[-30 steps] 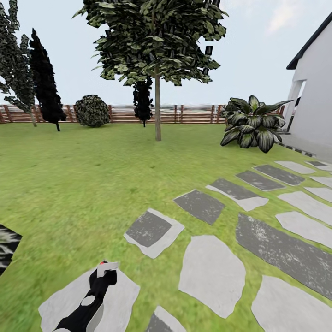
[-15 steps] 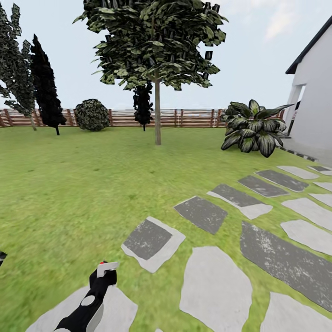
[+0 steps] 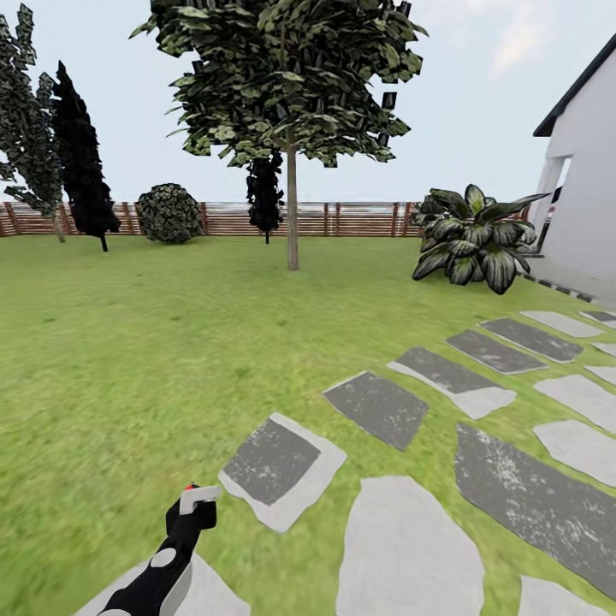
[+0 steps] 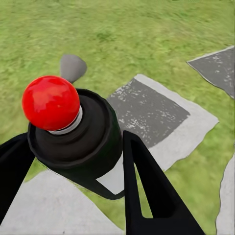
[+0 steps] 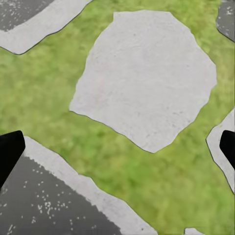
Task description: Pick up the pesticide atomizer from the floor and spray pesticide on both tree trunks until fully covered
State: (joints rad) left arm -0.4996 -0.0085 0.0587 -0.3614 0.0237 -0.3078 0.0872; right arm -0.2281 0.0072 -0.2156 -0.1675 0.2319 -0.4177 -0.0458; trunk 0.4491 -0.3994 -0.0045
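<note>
My left gripper (image 3: 192, 513) is shut on the pesticide atomizer (image 3: 197, 500), low at the head view's left. The pale spray head and red spot point toward the lawn. In the left wrist view the dark bottle (image 4: 85, 147) with its red knob sits between the black fingers (image 4: 147, 191) of the left gripper (image 4: 73, 142). One tree (image 3: 287, 77) with a wide leafy canopy stands far ahead on the grass, its thin grey-brown trunk (image 3: 292, 210) bare. Pesticide droplets are out of view. My right gripper (image 5: 117, 149) hangs open over grass and stone slabs.
Grey stone slabs (image 3: 402, 556) run across the grass from bottom centre to the right. A big leafy plant (image 3: 475, 244) and a white house wall (image 3: 590, 188) stand at the right. A brown slat fence (image 3: 222, 218), a round bush (image 3: 168, 214) and dark cypress-like trees (image 3: 79, 154) line the back.
The whole head view has shifted: the slabs slid down and right, and the dark plant at the lower left left the picture. The left gripper holds the atomizer as before.
</note>
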